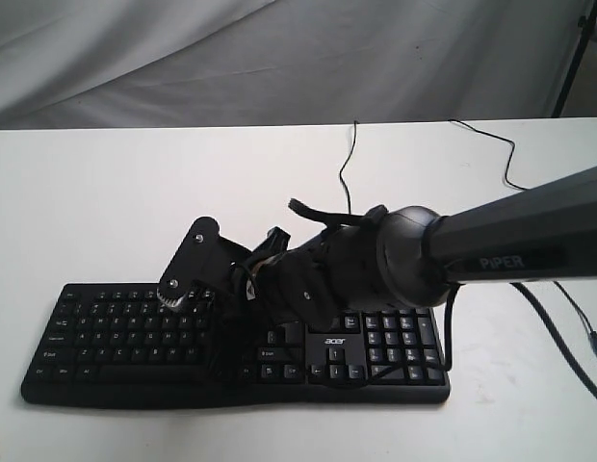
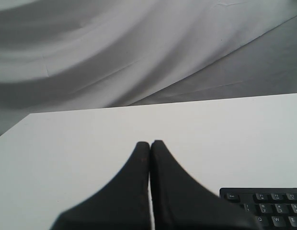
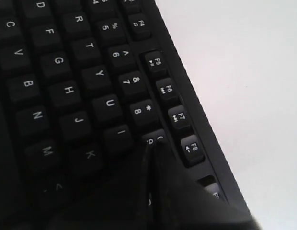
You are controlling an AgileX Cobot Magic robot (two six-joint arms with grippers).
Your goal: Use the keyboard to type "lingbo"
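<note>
Keyboard point(image 3: 67, 91) beneath the right claw point(image 3: 151, 143), fully closed, tips over the 9 key point(image 3: 161, 138); left claw point(image 2: 149, 143) closed too.

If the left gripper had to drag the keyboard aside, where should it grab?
Probably the keyboard by its short left end, approached from the left, low and level. It lies flat and thin, so only an edge fits the jaws; the right arm covers the middle, the cable leaves the back. The left gripper is shut: open first.
</note>
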